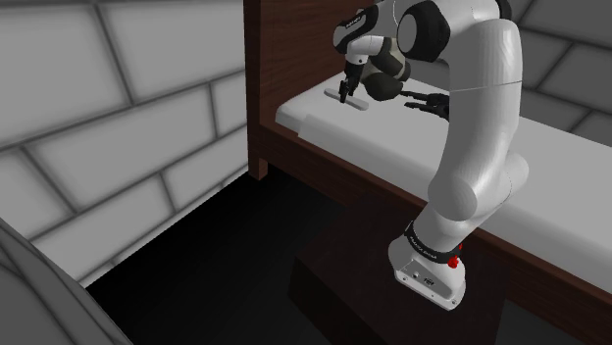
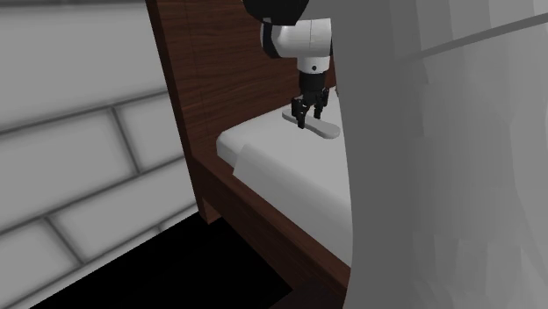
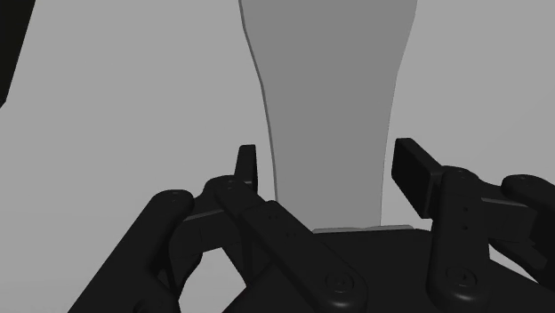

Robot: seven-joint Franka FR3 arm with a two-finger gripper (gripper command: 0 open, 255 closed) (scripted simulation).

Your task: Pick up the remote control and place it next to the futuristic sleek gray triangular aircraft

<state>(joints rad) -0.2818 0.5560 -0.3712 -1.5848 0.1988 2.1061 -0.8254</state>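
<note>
Grey and flat, the remote control [image 3: 333, 107] runs lengthwise between the 2 black fingers [image 3: 414, 169] in the wrist view. The gripper [image 3: 329, 164] is spread wide enough to straddle it. A thin strip of bedding shows beside 1 finger. The other stands so near the remote's edge that contact cannot be judged, so no firm clasp can be seen.

From the shoulder view, the remote [image 1: 357, 100] lies on the pale bed [image 1: 549, 167] close to the dark wood headboard [image 1: 294, 49], with the gripper [image 1: 342, 96] down over its middle. This view also gives the aircraft [image 1: 429, 102], a dark pointed shape lying near the remote and partly hidden behind the white arm [image 1: 481, 118].

The second exterior view shows the gripper [image 2: 309, 116] pointing straight down onto the remote [image 2: 327, 128]. A large pale grey shape [image 2: 439, 176] in the foreground cuts off the bed [image 2: 290, 176] to that view's right; what it is cannot be made out.
</note>
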